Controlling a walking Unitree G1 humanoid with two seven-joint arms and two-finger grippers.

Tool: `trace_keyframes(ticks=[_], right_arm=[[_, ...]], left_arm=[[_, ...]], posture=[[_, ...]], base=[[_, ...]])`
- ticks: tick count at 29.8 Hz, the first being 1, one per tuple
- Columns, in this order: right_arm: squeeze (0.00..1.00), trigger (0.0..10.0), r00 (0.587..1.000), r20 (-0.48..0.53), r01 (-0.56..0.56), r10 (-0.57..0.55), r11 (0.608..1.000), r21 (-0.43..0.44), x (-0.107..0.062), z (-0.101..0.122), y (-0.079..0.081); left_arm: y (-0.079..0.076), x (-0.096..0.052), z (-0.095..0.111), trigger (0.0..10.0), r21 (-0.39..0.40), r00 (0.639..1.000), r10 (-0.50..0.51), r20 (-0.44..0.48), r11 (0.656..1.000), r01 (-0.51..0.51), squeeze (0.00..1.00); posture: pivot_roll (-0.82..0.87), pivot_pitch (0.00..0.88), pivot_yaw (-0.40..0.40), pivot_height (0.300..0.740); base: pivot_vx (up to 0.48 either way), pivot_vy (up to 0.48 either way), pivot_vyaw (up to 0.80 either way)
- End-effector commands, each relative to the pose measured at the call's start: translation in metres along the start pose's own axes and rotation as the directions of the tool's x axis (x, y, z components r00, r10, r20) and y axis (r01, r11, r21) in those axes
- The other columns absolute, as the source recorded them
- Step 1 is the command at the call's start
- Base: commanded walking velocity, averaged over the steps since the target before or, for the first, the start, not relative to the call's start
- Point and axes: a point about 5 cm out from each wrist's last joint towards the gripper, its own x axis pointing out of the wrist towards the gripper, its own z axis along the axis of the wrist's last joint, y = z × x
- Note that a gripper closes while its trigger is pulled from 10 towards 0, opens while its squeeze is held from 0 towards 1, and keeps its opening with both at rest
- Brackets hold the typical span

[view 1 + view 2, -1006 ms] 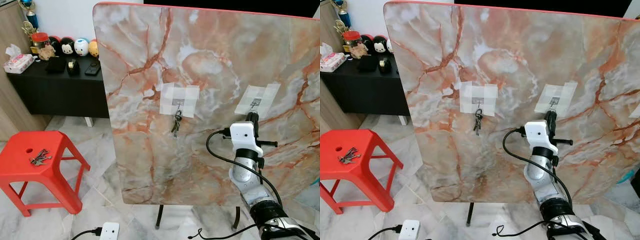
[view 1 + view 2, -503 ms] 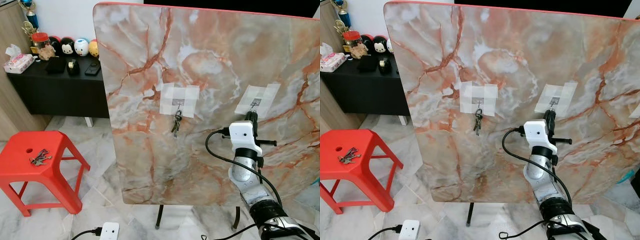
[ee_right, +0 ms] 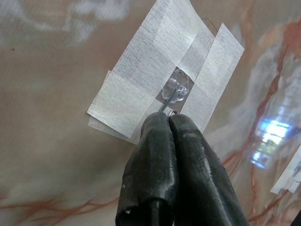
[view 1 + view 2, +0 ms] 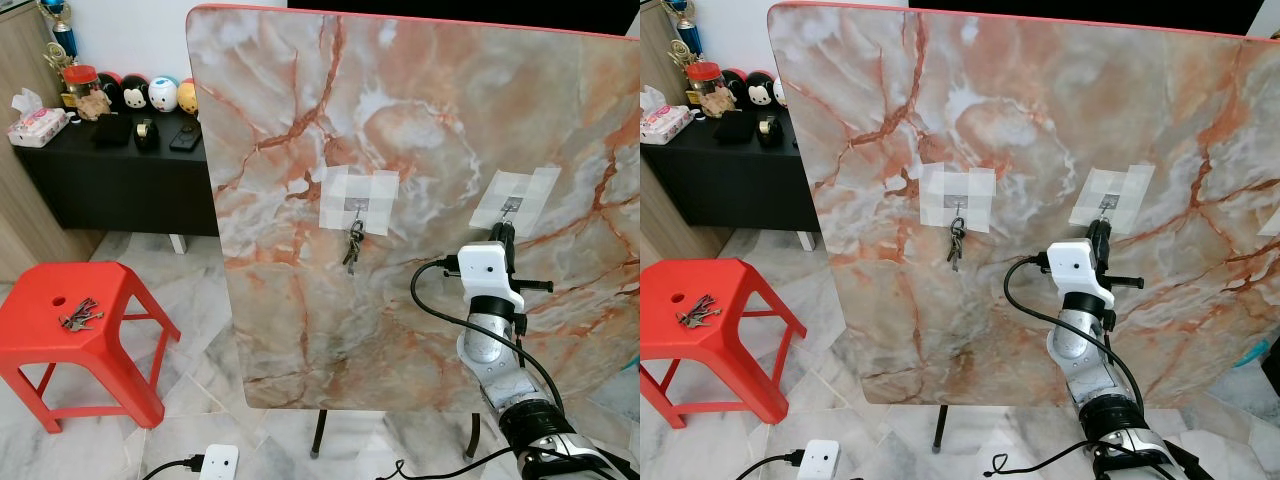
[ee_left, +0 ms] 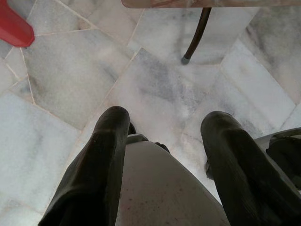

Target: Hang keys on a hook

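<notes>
An upright marble board (image 4: 420, 120) carries three taped hooks. A bunch of keys (image 4: 353, 245) hangs from the left hook (image 4: 355, 205). My right gripper (image 4: 505, 232) is raised to the middle hook (image 4: 511, 206). In the right wrist view its fingertips (image 3: 160, 123) are pressed shut just under the clear hook (image 3: 176, 89), with a small metal ring (image 3: 172, 112) showing at their tip. Another bunch of keys (image 4: 80, 314) lies on the red stool (image 4: 110, 340) at the left. My left gripper (image 5: 167, 117) hangs open over the floor.
A black sideboard (image 4: 110, 170) with toys and small items stands at the back left. The board's dark legs (image 4: 320, 435) reach the marble floor. The white camera housing of my left arm and black cables show above the floor near my feet.
</notes>
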Motion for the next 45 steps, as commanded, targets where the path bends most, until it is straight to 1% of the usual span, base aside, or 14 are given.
trace_keyframes(ticks=[1,4,14,28,33,38,41,45], right_arm=[[0.00,10.0,1.000,-0.020,0.014,-0.013,1.000,0.020,-0.003,-0.001,-0.001],[0.00,10.0,0.999,-0.018,0.040,-0.039,0.999,0.033,-0.003,0.001,-0.003],[0.00,10.0,0.999,-0.024,0.043,-0.042,0.998,0.036,-0.009,-0.001,-0.004],[0.00,10.0,0.996,-0.033,0.080,-0.079,0.997,0.023,0.010,0.005,-0.011],[0.00,10.0,0.997,-0.037,0.075,-0.074,0.997,0.017,0.010,0.004,-0.011],[0.00,10.0,0.995,-0.069,0.072,-0.071,0.997,0.008,0.007,-0.002,-0.011],[0.00,10.0,0.994,-0.100,0.052,-0.052,0.999,-0.007,0.007,-0.006,-0.009],[0.00,10.0,0.993,-0.107,0.051,-0.052,0.999,-0.015,0.007,-0.008,-0.010]], left_arm=[[-0.002,-0.002,-0.011,10.0,-0.001,0.999,0.001,-0.043,1.000,-0.001,0.00],[-0.001,-0.002,-0.010,10.0,-0.002,0.999,0.003,-0.042,1.000,-0.003,0.00],[-0.001,-0.002,-0.009,10.0,0.000,0.999,0.002,-0.042,1.000,-0.002,0.00],[-0.001,-0.001,-0.008,10.0,0.003,0.999,0.005,-0.040,1.000,-0.005,0.00],[0.000,-0.002,-0.008,10.0,0.002,0.999,0.006,-0.040,1.000,-0.006,0.00],[0.000,-0.002,-0.008,10.0,0.003,0.999,0.006,-0.040,1.000,-0.006,0.00],[0.000,-0.002,-0.008,10.0,0.005,0.999,0.009,-0.039,1.000,-0.008,0.00],[0.000,-0.002,-0.008,10.0,0.005,0.999,0.010,-0.039,1.000,-0.010,0.00]], posture=[[0.09,0.000,-0.092,0.740],[0.09,0.000,-0.091,0.740],[0.09,0.000,-0.090,0.740],[0.09,0.000,-0.088,0.740],[0.09,0.000,-0.088,0.740],[0.09,0.000,-0.088,0.740],[0.09,0.000,-0.087,0.740],[0.09,0.000,-0.087,0.740]], base=[[0.000,0.000,0.00],[0.000,0.000,0.00],[0.000,0.000,0.00],[0.000,0.000,0.00],[0.000,0.000,0.00],[0.000,0.000,0.00],[0.000,0.000,0.00],[0.000,0.000,0.00]])
